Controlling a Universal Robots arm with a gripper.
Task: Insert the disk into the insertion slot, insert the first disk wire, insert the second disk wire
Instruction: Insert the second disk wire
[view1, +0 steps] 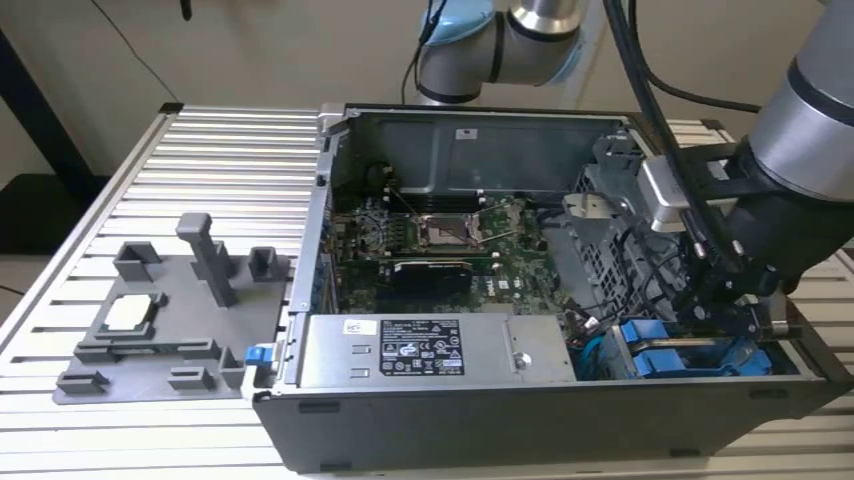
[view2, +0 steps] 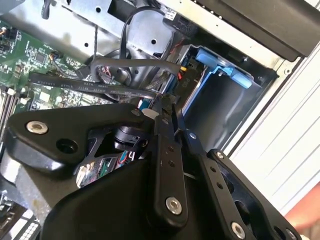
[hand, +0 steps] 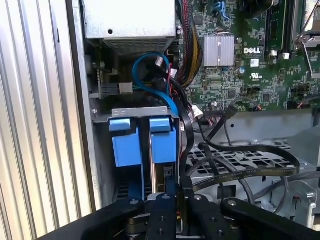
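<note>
While low over the insertion slot (hand: 140, 111) near the case (view1: 534, 425) corner, hovers with pincer (hand: 172, 192) closed together. Meets a black wire (hand: 184, 150) beside the seated disk (hand: 162, 147).

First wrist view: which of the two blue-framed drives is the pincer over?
The disk nearer the black cables: the pincer sits right at its end. The other blue-framed drive, beside the case wall, stands apart.

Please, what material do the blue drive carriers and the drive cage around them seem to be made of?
The blue carriers look like moulded plastic: an even, saturated colour with a soft matte sheen and rounded tabs. The drive cage looks like bare grey sheet metal: thin folded edges, small holes and a dull metallic shine. Whether it is steel or aluminium cannot be told.
</note>
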